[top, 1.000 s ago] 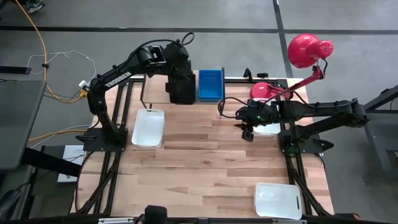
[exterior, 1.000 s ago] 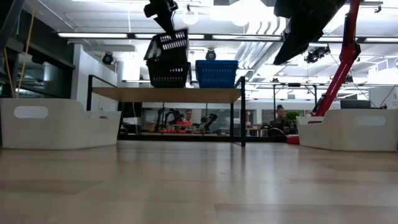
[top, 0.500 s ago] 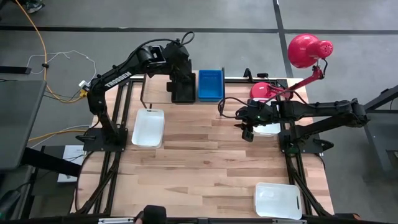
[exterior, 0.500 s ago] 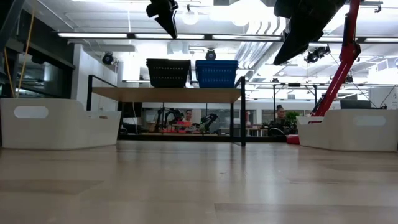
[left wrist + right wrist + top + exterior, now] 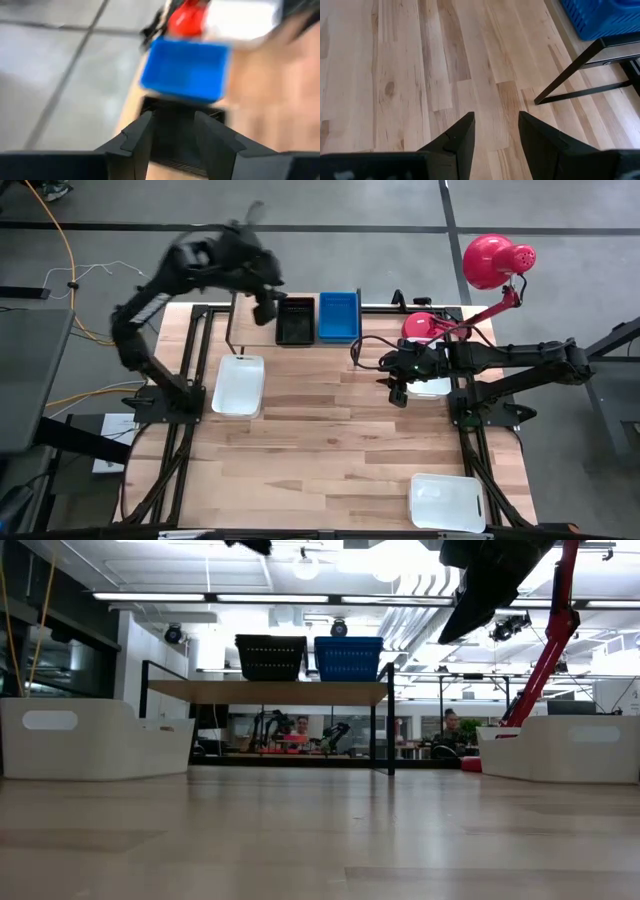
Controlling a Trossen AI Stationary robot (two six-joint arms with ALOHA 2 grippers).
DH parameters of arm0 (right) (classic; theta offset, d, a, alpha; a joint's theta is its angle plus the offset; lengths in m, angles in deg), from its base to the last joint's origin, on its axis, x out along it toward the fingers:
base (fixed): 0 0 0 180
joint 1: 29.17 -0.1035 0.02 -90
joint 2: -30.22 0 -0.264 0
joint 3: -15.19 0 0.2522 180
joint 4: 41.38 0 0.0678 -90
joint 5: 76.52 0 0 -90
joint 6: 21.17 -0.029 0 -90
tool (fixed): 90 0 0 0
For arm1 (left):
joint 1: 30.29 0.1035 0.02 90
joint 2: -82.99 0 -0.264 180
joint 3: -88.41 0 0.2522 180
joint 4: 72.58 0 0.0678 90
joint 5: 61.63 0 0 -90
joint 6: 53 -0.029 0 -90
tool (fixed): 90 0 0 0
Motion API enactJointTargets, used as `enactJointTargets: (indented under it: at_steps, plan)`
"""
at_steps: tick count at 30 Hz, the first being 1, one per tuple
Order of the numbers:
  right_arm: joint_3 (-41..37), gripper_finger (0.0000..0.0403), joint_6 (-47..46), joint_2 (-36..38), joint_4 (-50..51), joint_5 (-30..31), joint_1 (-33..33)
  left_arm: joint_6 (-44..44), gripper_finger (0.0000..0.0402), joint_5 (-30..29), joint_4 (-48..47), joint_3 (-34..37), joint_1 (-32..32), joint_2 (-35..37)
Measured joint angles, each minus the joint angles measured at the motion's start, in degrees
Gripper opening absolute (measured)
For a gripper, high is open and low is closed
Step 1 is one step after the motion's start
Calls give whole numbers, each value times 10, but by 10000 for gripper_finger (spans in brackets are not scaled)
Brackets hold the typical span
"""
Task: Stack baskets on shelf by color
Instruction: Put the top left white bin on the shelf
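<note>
Your left gripper (image 5: 266, 308) hangs in the air above the left part of the shelf (image 5: 265, 691), its fingers (image 5: 136, 136) spread apart with nothing between them. Through its wrist view you look down past those fingers onto the black basket (image 5: 175, 137) and, beyond it, the blue basket (image 5: 185, 70).

From above, the black basket (image 5: 296, 321) sits on the shelf right beside the blue basket (image 5: 338, 316), the two touching or nearly so; the low view shows both standing upright on the light wood top, black (image 5: 270, 657) on the left and blue (image 5: 348, 658) on the right.

Your right gripper (image 5: 398, 393) waits over the desk (image 5: 330, 440) near the right edge, its fingers (image 5: 458, 137) parted and empty above bare wood, with a black shelf leg (image 5: 570, 75) in its view.

One white basket (image 5: 239, 385) lies on the desk below the shelf's left end, a second (image 5: 447, 501) sits at the near right corner, and a third (image 5: 432, 387) is partly hidden under the right arm. A red lamp (image 5: 490, 265) stands at the far right corner.
</note>
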Motion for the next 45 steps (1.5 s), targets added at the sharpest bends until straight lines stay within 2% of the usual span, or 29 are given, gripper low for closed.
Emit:
enactJointTargets:
  at_steps: [2,5,13,17,22,30,34,38,45]
  plan:
    - [0,139,0,0,0,0,0,18,126,51,33,46,2,45]
    - [0,139,0,0,-1,0,0,40,118,76,114,164,-25,131]
    - [0,139,4,0,-1,0,0,127,111,60,272,570,-169,381]
    - [0,139,6,0,-8,0,0,205,111,-1,259,682,-260,452]
    - [0,139,6,0,-9,0,0,296,125,-34,231,713,-361,464]
    - [0,139,-2,0,-13,-1,0,345,181,-100,149,712,-474,373]
    - [0,139,-4,0,-13,-1,0,347,208,-135,118,712,-500,313]
    - [0,139,-4,0,-13,-1,0,347,227,-138,121,712,-510,264]
    - [0,139,-2,0,-13,-1,0,349,235,-146,122,712,-511,201]
